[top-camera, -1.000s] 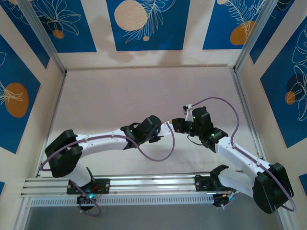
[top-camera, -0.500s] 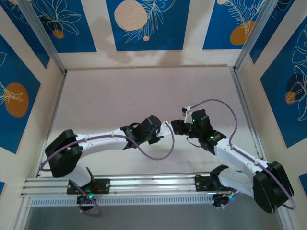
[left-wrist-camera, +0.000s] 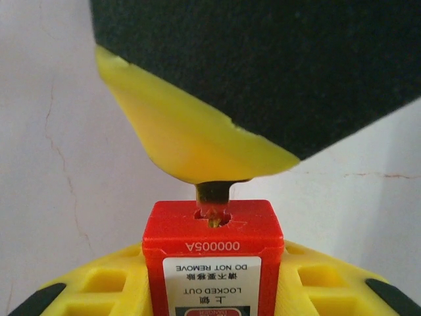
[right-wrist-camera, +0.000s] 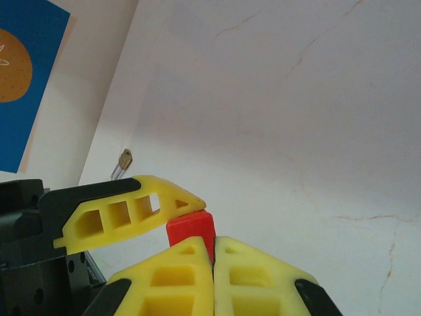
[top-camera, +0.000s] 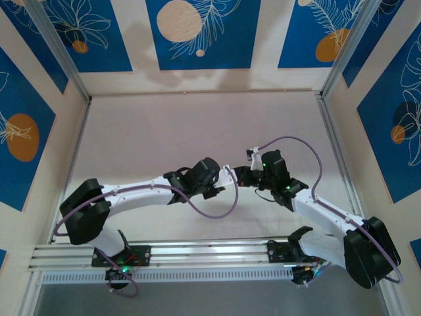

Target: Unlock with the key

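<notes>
Since the earlier top view, the right gripper (right-wrist-camera: 212, 247) has edged leftward, toward the left arm. Its yellow plastic jaws are fully closed, pad against pad, and pinch the head of the key (left-wrist-camera: 214, 195), a small dark-and-brass metal stem. The key tip sits in the keyhole of the red box-shaped padlock with a white label (left-wrist-camera: 214, 230). Part of the stem stands clear above the slot, so full seating is doubtful. The left gripper (left-wrist-camera: 214, 270) is partly open and clamped on the sides of the padlock body, with the pale cracked table (left-wrist-camera: 52, 131) behind it. A small brass piece on a thin silver wire (right-wrist-camera: 123, 159) shows beyond the left finger; what it is attached to cannot be determined.

Hazards:
- Turning before the blade seats fully can bind the lock, and the key then rotates within the pads.
- Misaligned wrist axes load the thin stem sideways, so it can bend or pop out.
- Turning torque can twist the padlock in the left grip and loosen it.
</notes>
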